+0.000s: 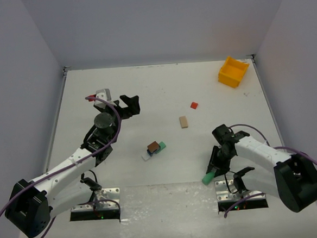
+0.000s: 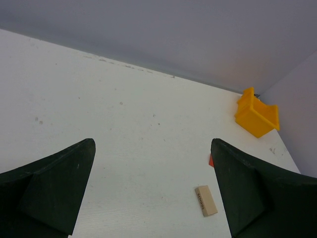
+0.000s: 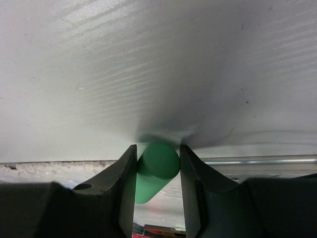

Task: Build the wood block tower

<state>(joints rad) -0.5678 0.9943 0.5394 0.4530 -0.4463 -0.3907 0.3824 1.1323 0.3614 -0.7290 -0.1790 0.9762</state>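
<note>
Right gripper clamps one green cylinder; left gripper wide; one tan block, one red block.

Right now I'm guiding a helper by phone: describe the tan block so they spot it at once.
Start at the yellow bin in the far right corner of the table and come toward the near edge, past the small red block. Just nearer lies the tan block, flat and alone. It is pale and oblong, unlike the red one or the stacked blocks to its left.
</note>
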